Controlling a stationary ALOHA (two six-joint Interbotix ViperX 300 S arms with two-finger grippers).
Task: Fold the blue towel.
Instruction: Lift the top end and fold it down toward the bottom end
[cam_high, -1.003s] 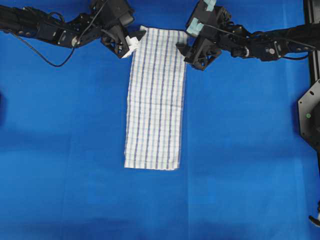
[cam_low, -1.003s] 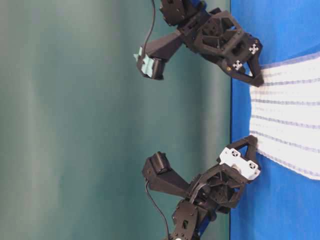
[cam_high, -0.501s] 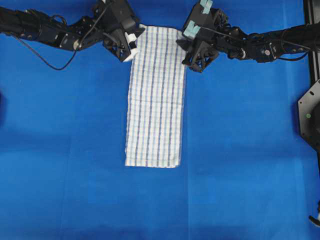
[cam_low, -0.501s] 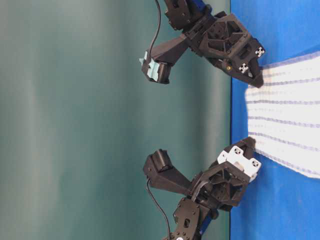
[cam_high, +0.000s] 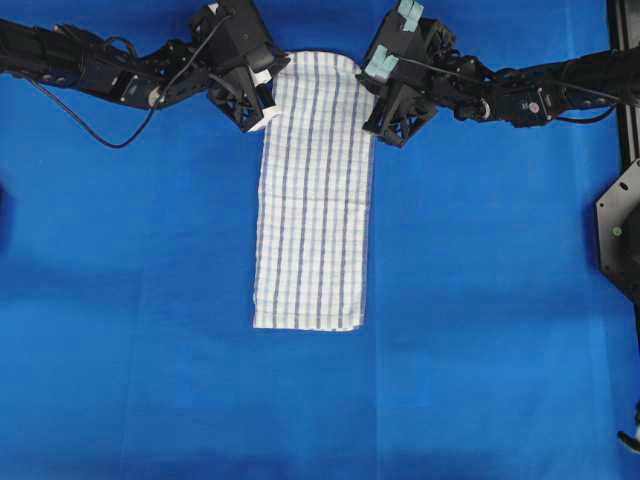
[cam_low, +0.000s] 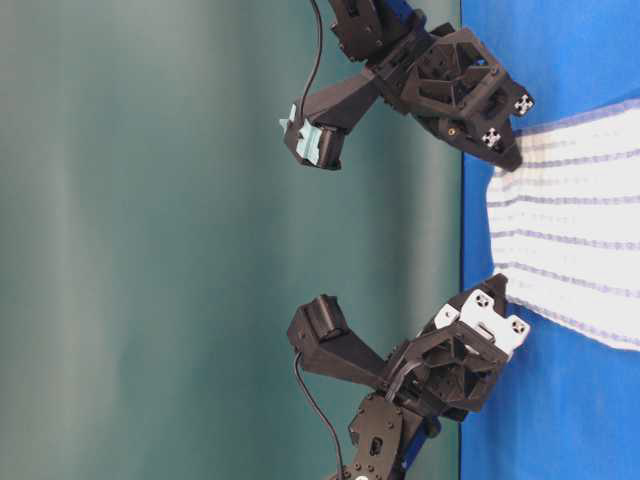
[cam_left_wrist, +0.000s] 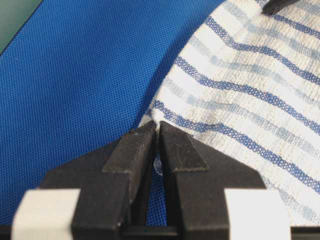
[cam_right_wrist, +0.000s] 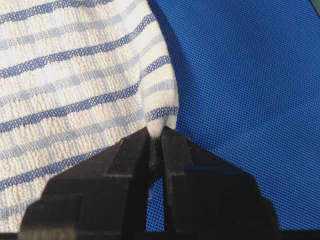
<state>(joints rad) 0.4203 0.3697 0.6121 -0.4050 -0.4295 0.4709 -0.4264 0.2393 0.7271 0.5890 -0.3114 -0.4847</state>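
The blue towel (cam_high: 315, 190), white with dark and pale blue stripes, lies as a long strip down the middle of the blue table cover. At its far end, my left gripper (cam_high: 268, 88) is shut on the towel's left corner (cam_left_wrist: 152, 120). My right gripper (cam_high: 372, 92) is shut on the towel's right corner (cam_right_wrist: 160, 122). That far edge is raised a little off the cover (cam_low: 495, 185), bowing between the two grippers (cam_low: 505, 150) (cam_low: 497, 295). The near end (cam_high: 305, 320) still lies flat.
The blue cover (cam_high: 480, 300) spreads flat on all sides of the towel. A black mount (cam_high: 620, 230) stands at the right edge. The left arm's cable (cam_high: 90, 120) trails across the cover at the upper left.
Both grippers have gone from open to shut on the towel's far corners. The far edge has lifted slightly and bunched inward, and the near end slid a little.
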